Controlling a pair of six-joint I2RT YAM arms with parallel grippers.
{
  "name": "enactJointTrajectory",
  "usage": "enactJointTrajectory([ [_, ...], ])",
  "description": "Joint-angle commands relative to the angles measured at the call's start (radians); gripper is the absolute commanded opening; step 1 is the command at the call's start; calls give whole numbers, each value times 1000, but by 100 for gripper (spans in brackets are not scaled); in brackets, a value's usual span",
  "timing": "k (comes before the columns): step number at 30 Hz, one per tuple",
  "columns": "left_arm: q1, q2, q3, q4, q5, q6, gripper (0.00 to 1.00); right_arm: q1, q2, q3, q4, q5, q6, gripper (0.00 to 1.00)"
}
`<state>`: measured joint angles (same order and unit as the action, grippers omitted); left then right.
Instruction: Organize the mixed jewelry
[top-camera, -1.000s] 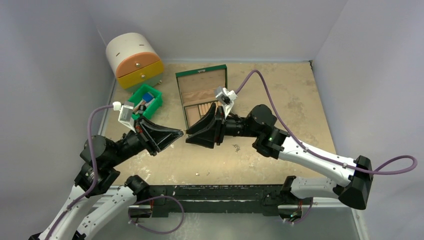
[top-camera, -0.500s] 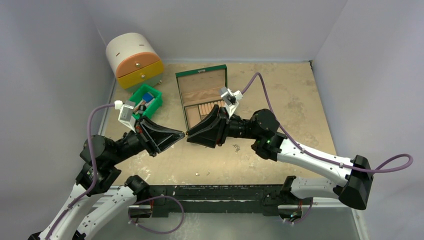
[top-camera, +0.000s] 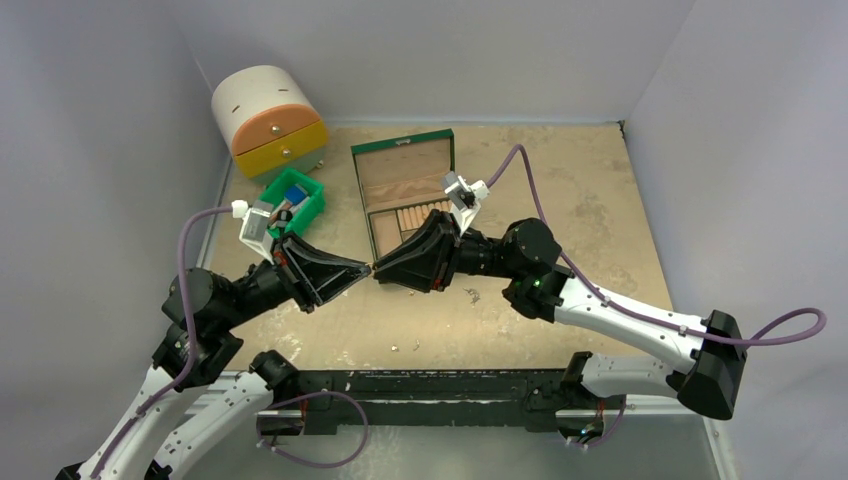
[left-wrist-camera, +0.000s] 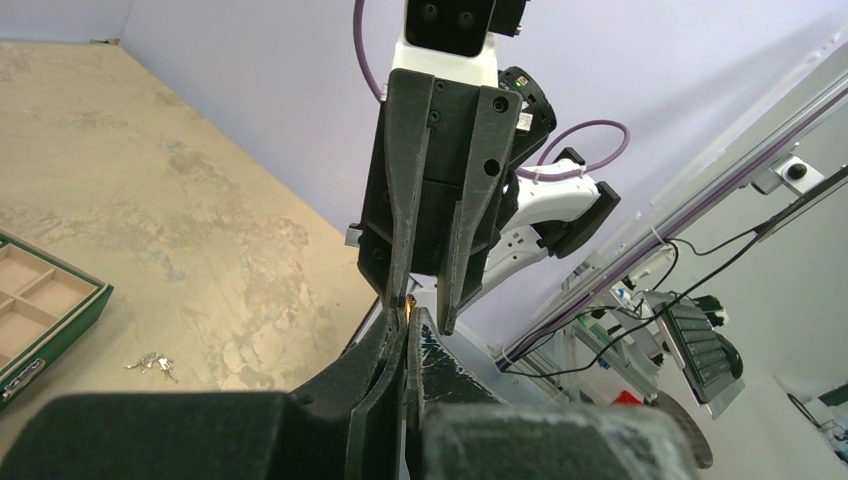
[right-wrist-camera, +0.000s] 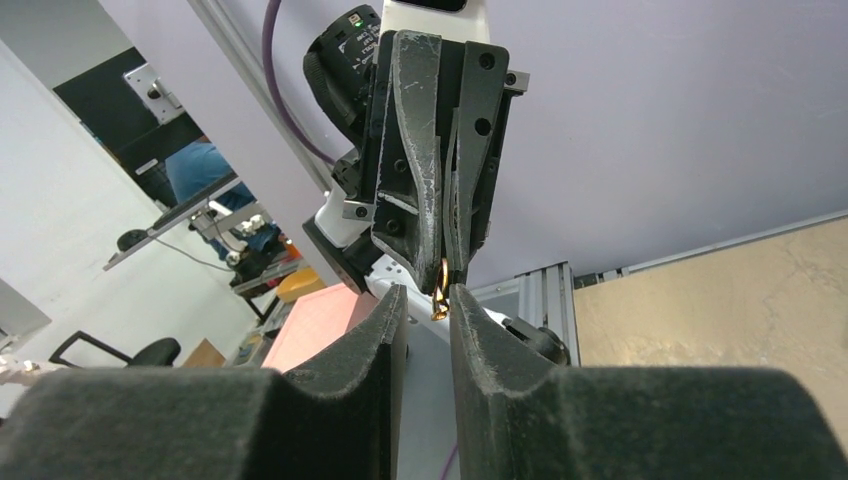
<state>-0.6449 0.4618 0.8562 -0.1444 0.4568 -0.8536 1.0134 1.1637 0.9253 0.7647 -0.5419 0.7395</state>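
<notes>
Both arms meet tip to tip in mid-air above the middle of the table (top-camera: 580, 190). The left gripper (top-camera: 362, 267) is clenched on a small gold piece (right-wrist-camera: 440, 290), which we see pinched at the very tips of its fingers (right-wrist-camera: 420, 150) and hanging just below them; it looks like a ring or hoop seen edge-on, but we cannot tell which. The right gripper (top-camera: 380, 271) faces it head-on with its jaws parted, a clear gap between them. The gold piece sits in that gap, closer to one of the right fingers (right-wrist-camera: 385, 340) than the other, and we cannot tell whether it touches either one. In the left wrist view the piece shows only as a small gold glint at the meeting point of the two sets of tips. The rest of the jewelry lies on the table. There is a small silver cluster (top-camera: 471, 294) just below the right gripper, and a couple of tiny pieces (top-camera: 405, 347) near the front edge. Behind the grippers stands an open green-rimmed case (top-camera: 405, 170) with tan compartments. To its left is a green bin (top-camera: 313, 205) holding blue and wooden bits, and in the far left corner a round drawer unit (top-camera: 268, 120) with orange and yellow fronts.
</notes>
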Motion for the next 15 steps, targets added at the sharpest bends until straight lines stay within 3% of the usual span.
enactJointTrajectory([
  [1, -5, 9, 11, 31, -6, 7, 0, -4, -27, 0, 64, 12, -12, 22],
  [5, -5, 10, 11, 32, -7, 7, 0, -4, -30, 1, 57, 13, -21, 1],
  [12, -5, 11, 19, 11, -33, 11, 0, -4, -40, -1, 46, 26, -33, 0],
  [15, -5, 11, 55, -70, -110, 49, 22, -4, -50, 7, 3, 43, -50, 0],
])
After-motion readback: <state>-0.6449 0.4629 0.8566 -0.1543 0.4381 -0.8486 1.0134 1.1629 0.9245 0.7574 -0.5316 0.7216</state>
